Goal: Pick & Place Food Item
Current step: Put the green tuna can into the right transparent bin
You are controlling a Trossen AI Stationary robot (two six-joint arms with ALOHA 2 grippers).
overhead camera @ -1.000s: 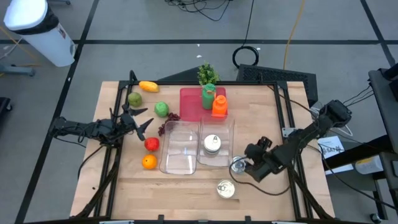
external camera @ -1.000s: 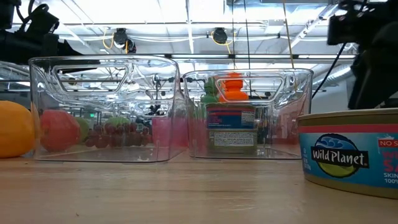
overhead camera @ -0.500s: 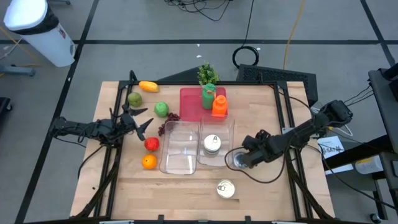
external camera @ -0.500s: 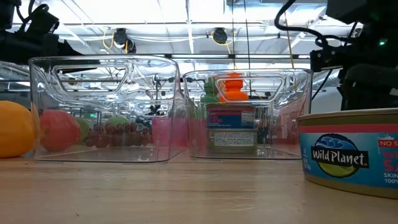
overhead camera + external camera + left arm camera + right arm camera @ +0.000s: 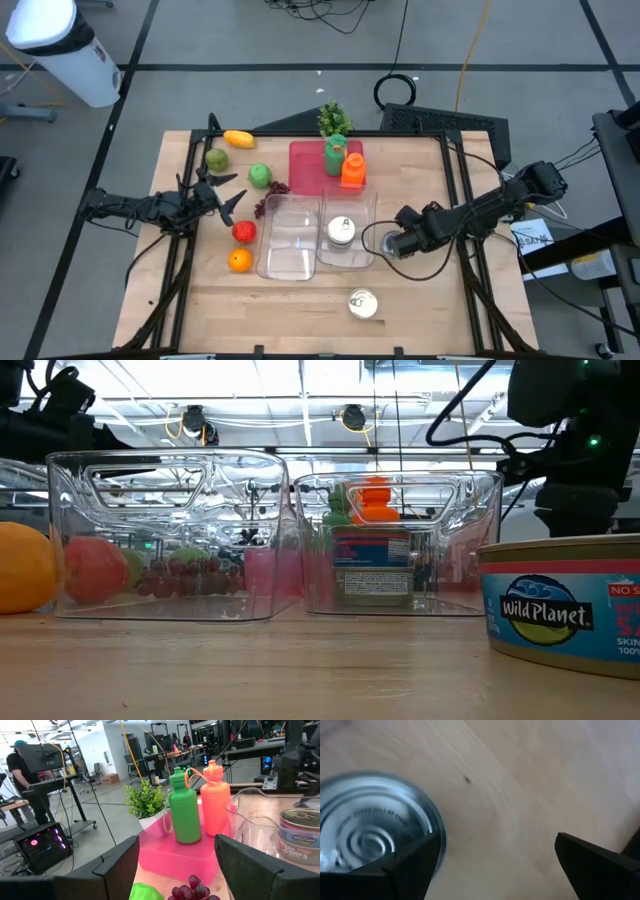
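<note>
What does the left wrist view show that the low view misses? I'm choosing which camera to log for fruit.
Only the left wrist view: the small green leafy plant and a person in the room. Only the low view: the round orange fruit and the flat Wild Planet tin. Both: the green bottle, orange bottle, purple grapes and the tin in the clear bin.

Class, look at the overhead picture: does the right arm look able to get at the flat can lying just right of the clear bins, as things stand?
Probably yes. The right gripper hangs open just to the right of that can, beside the right clear bin, and nothing shows between them. The bin's wall stands close, which might crowd one finger.
</note>
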